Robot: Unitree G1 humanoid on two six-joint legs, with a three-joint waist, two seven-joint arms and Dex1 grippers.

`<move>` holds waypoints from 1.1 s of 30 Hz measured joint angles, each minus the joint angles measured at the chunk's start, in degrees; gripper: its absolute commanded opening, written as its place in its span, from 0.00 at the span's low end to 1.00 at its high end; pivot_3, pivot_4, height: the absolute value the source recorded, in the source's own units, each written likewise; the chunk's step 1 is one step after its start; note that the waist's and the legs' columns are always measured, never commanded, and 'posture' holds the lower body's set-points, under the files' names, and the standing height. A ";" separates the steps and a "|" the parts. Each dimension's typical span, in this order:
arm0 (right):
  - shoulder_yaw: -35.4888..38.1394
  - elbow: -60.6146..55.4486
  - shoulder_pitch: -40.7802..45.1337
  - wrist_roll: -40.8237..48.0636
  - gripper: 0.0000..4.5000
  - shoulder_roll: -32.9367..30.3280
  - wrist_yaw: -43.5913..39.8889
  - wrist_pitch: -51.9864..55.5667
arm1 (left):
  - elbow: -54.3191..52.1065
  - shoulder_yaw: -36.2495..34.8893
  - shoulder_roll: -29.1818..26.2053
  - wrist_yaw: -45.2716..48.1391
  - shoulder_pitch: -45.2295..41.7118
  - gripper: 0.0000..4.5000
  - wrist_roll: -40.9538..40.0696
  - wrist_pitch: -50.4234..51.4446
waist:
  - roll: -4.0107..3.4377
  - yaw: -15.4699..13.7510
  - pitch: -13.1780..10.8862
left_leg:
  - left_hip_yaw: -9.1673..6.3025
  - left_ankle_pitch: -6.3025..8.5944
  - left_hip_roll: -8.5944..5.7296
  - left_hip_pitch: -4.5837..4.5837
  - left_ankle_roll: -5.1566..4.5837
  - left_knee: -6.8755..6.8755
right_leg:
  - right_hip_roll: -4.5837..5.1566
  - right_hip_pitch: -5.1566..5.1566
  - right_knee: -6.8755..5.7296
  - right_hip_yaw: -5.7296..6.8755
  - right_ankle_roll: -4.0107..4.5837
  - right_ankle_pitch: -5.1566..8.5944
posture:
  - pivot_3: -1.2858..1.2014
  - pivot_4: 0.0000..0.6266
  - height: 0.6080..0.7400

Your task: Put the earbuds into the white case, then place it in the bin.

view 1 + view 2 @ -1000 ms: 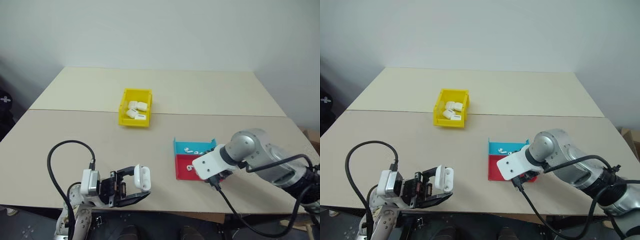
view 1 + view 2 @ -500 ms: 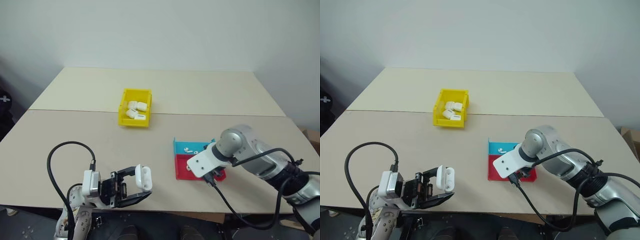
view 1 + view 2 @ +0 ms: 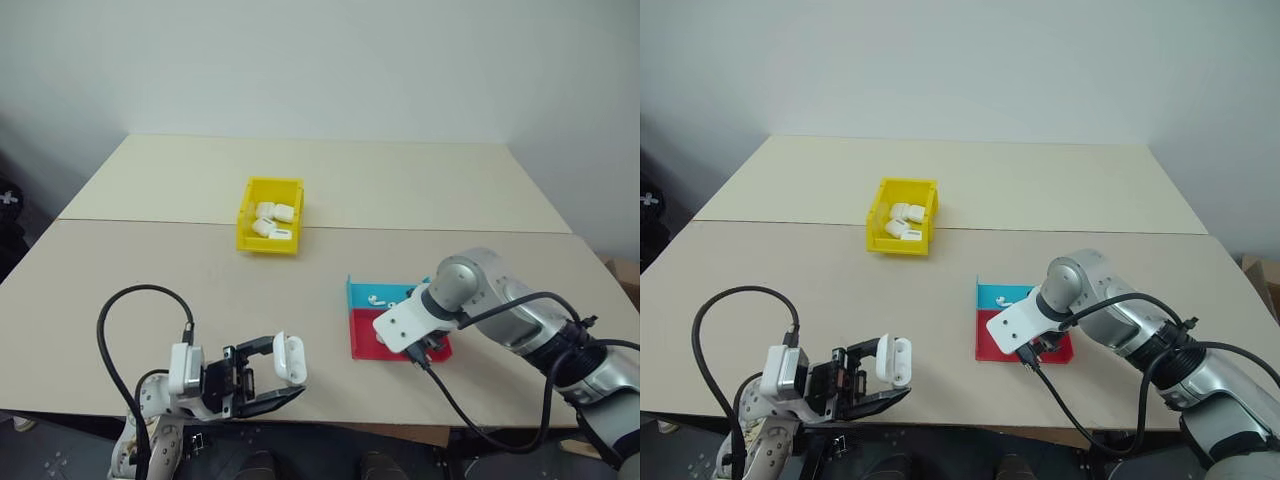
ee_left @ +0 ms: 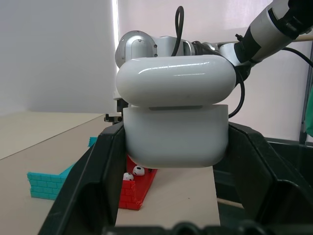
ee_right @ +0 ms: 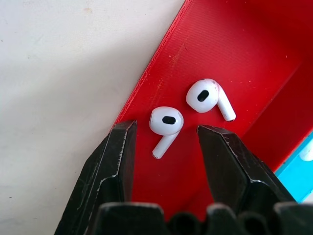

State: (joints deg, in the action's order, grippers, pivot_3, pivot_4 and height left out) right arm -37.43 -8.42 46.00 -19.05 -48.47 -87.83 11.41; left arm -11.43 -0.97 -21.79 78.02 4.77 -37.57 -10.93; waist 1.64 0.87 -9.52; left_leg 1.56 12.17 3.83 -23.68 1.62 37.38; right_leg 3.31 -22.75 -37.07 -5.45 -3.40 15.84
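My left gripper (image 3: 283, 376) near the table's front edge is shut on the white case (image 3: 289, 358), held upright with its lid on top (image 4: 173, 117). Two earbuds lie in the red tray (image 3: 364, 337). My right gripper (image 5: 167, 128) points down into that tray, open, its fingers (image 5: 120, 147) standing either side of one earbud (image 5: 165, 121) without touching it. The other earbud (image 5: 205, 96) lies just beyond. The yellow bin (image 3: 247, 226) stands at mid-table, far from both grippers.
Several similar white cases (image 3: 272, 220) lie in the bin. A blue tray (image 3: 400, 293) with an earbud (image 3: 375, 298) in it adjoins the red tray's far side. A black cable (image 3: 470, 425) hangs from my right wrist.
My right arm has swung left and settled over the red tray. The left gripper and the case have stayed put.
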 measured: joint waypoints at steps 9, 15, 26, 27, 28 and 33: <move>0.00 0.00 0.00 -0.44 0.54 1.07 -0.38 0.28 | 0.00 0.23 -0.07 -0.45 0.00 0.62 1.48 -0.87 | 0.00 -0.01 0.00 | 0.00 0.00 0.00 0.00 0.00 0.00 | 0.00 0.00 0.00 0.00 0.00 0.00 | 0.52 0.24 1.00; 0.00 0.00 0.00 -0.57 0.54 1.30 -0.49 0.45 | 0.01 0.26 -0.13 -0.94 0.01 0.62 1.75 -1.03 | 0.00 0.00 0.00 | 0.00 0.00 0.00 0.00 0.00 0.00 | 0.00 0.00 0.00 0.00 0.00 0.00 | 0.52 0.24 1.00; 0.00 0.07 0.00 -1.34 0.42 2.12 -0.46 0.44 | 0.02 0.94 -1.29 -2.87 0.46 0.62 3.87 -1.24 | 0.00 -0.01 0.00 | 0.00 0.00 0.01 0.00 0.00 0.00 | -0.01 0.00 -0.01 0.01 0.00 0.00 | 0.52 0.24 1.00; 0.00 0.07 0.00 -1.45 0.42 2.18 -0.46 0.44 | 0.02 0.97 -1.32 -3.00 0.51 0.62 3.87 -1.22 | 0.00 -0.01 0.00 | 0.00 0.00 0.01 0.00 0.00 0.00 | -0.01 0.00 -0.01 0.01 0.00 0.00 | 0.52 0.24 1.00; 0.00 0.07 0.00 -1.62 0.42 2.20 -0.46 0.44 | 0.02 1.03 -1.37 -3.10 0.53 0.62 3.88 -1.22 | 0.00 0.00 0.00 | 0.00 0.00 0.01 0.00 0.00 0.00 | -0.01 0.00 -0.01 0.01 0.00 0.00 | 0.52 0.24 1.00; 0.01 0.27 0.00 -2.28 0.42 2.21 -0.46 0.44 | 0.01 1.09 -1.82 -3.60 0.66 0.62 3.95 -1.15 | 0.00 0.00 0.00 | 0.00 0.00 0.01 0.01 0.00 0.00 | -0.01 0.00 -0.01 0.01 0.00 0.00 | 0.52 0.24 1.00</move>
State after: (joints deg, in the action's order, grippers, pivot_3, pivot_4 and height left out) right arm -37.42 -8.15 46.00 -21.32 -46.25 -88.28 11.85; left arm -11.42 0.12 -23.61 74.42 5.43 -33.62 -12.07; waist 1.64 0.87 -9.52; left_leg 1.56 12.17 3.84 -23.68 1.62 37.38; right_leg 3.31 -22.74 -37.08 -5.45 -3.39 15.84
